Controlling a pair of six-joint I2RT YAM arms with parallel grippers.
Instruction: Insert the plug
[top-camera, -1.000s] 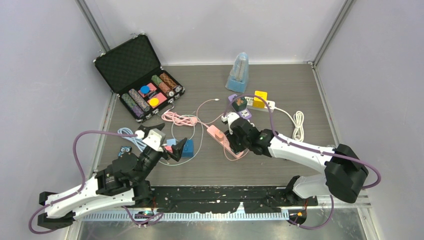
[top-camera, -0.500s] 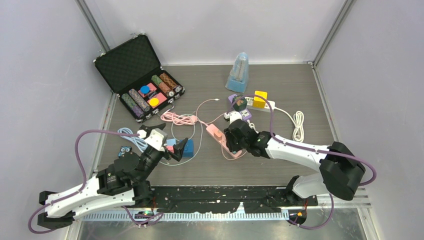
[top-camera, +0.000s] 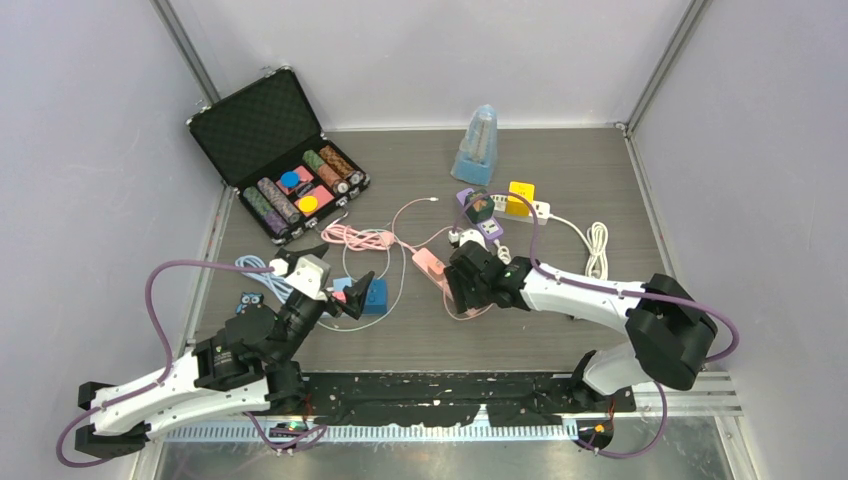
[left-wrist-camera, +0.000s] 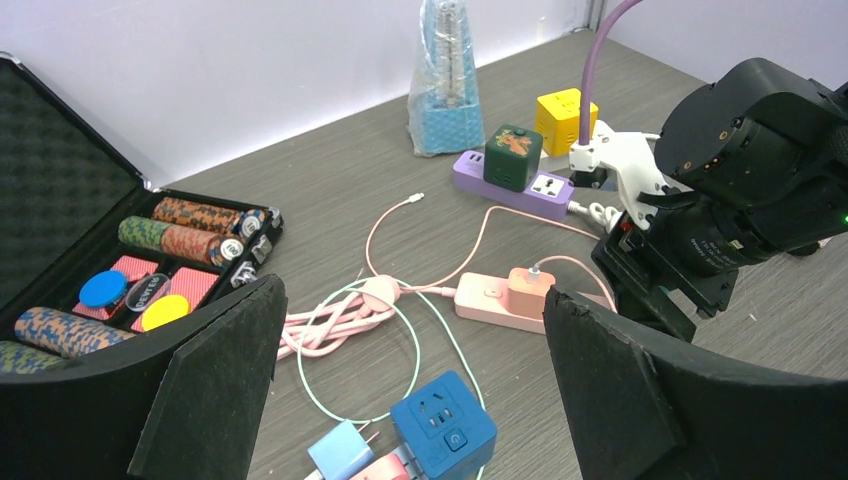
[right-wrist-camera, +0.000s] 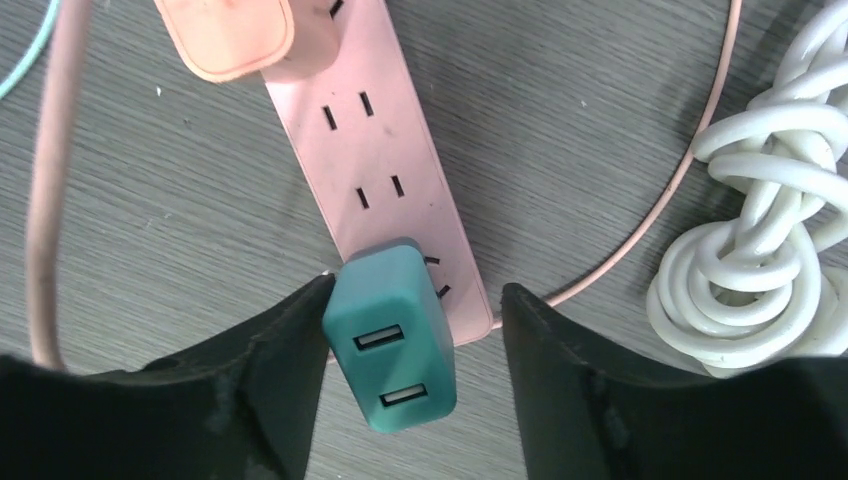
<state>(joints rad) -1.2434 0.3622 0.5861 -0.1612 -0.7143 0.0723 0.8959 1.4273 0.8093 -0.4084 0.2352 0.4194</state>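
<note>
A teal two-port USB charger plug (right-wrist-camera: 395, 340) stands at the near end of the pink power strip (right-wrist-camera: 380, 170), over its last socket; its prongs are hidden. My right gripper (right-wrist-camera: 415, 295) is open around it: the left finger touches the plug's side and the right finger stands apart. In the top view the right gripper (top-camera: 462, 290) covers the strip's (top-camera: 430, 264) near end. A pink adapter (right-wrist-camera: 228, 35) sits in the strip's far end. My left gripper (left-wrist-camera: 410, 330) is open and empty, above a blue cube socket (left-wrist-camera: 443, 425).
An open black case of poker chips (top-camera: 290, 180) stands at the back left. A purple strip with a green cube (top-camera: 480, 212), a yellow cube (top-camera: 520, 197) and a blue metronome (top-camera: 478, 145) stand behind. A coiled white cable (right-wrist-camera: 760, 240) lies right of the strip, pink cable coils (top-camera: 355, 237) left.
My right gripper has moved down a little over the near end of the pink strip. The left arm has not moved.
</note>
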